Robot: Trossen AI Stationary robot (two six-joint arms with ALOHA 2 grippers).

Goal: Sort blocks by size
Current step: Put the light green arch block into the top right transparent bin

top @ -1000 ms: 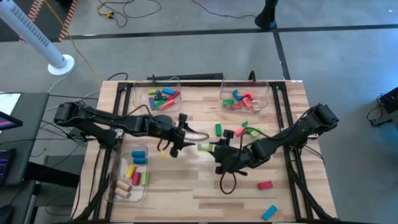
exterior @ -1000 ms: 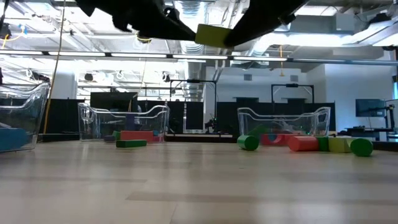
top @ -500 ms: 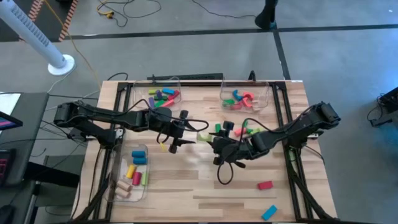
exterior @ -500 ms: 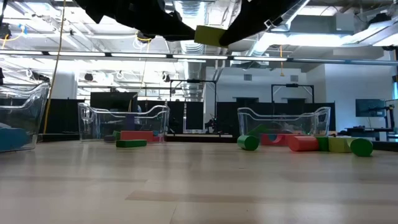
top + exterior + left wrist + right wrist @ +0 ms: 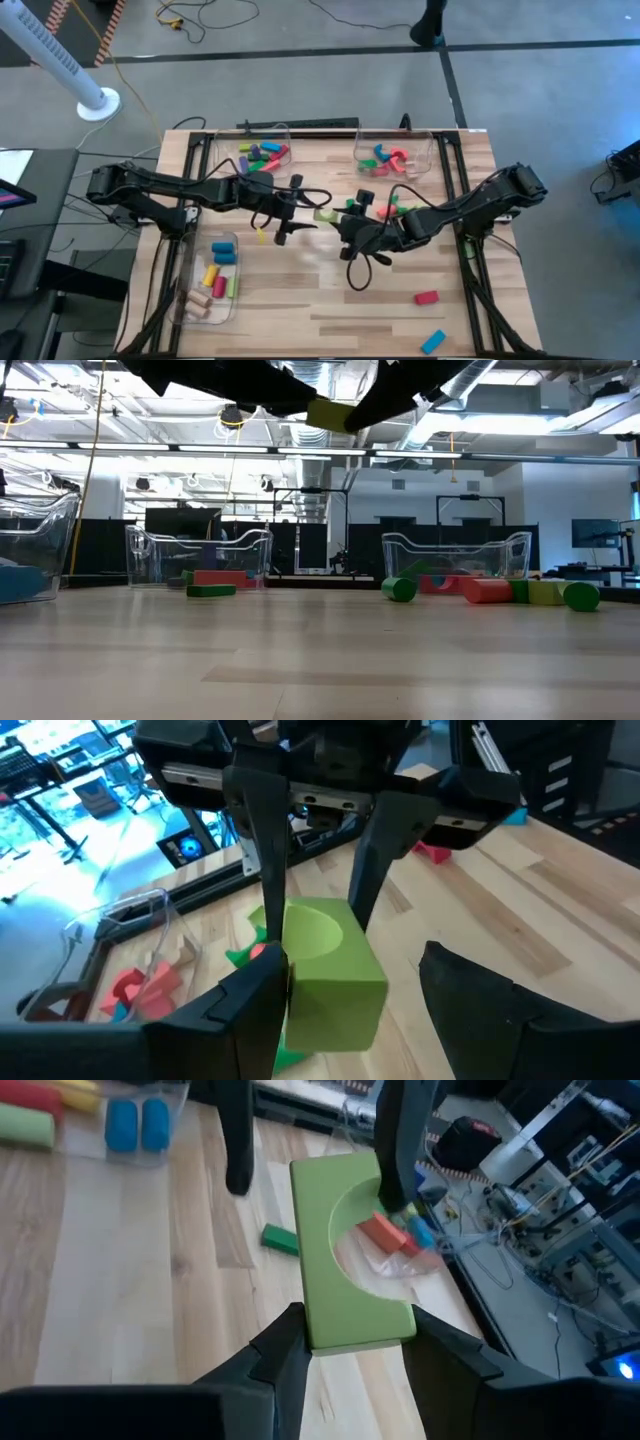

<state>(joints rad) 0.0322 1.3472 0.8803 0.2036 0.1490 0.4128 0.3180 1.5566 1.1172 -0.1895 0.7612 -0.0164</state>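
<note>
A light-green arch block (image 5: 323,215) hangs above the middle of the table between my two grippers. My right gripper (image 5: 340,224) comes from the table's right and is shut on it. My left gripper (image 5: 302,213) comes from the left and stands open, its fingers on either side of the block's other end (image 5: 325,970). One left finger (image 5: 262,992) lies right at the block's side; the other (image 5: 450,982) stands clear of it. The low view shows the block (image 5: 329,413) high above the tabletop. Loose blocks (image 5: 385,208) lie right of centre. My right gripper pinches the arch block's end (image 5: 355,1325) between its two fingers, on the block's two long sides. The fingers come roughly level from the table's right, slanting a little down, and lie along the block. The block is lifted clear and juts out toward my left gripper. My left gripper has one finger right at the block's side (image 5: 290,982); I cannot tell whether it touches.
Clear bins with blocks stand at the far left (image 5: 262,155), the far right (image 5: 392,158) and the near left (image 5: 210,280). A red block (image 5: 427,297) and a blue block (image 5: 432,341) lie near the front right. Bare wood lies in front of the grippers.
My right gripper has carried the arch block toward the table's far edge and a little up, still shut on it. The block has stayed clear of the table and between my left gripper's fingers.
</note>
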